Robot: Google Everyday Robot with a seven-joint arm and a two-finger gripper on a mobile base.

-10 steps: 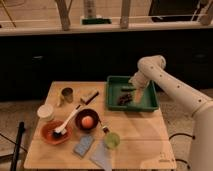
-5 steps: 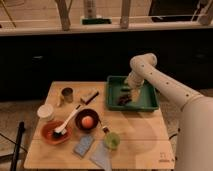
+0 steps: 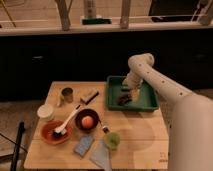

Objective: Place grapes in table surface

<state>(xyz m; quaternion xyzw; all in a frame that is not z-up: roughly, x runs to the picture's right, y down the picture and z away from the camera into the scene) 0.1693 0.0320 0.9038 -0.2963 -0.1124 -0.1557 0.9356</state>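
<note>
The grapes (image 3: 124, 99), a small dark reddish-purple cluster, lie in the green tray (image 3: 150, 102) at the back right of the table surface (image 3: 135, 137), a light tan wooden top. My gripper (image 3: 130, 90) hangs from the white arm over the tray, just above and slightly right of the grapes. Its tip is close to the cluster; I cannot tell whether it touches it.
On the left of the table stand a metal cup (image 3: 66, 94), a white bowl (image 3: 46, 112), a red bowl with a brush (image 3: 56, 132), a dark bowl with an orange fruit (image 3: 87, 120), a green cup (image 3: 112, 140) and blue cloths (image 3: 84, 145). A dark counter runs behind.
The arm has swung left and lowered, bringing the gripper from the tray's right side down over the grapes. Nothing on the table has moved.
</note>
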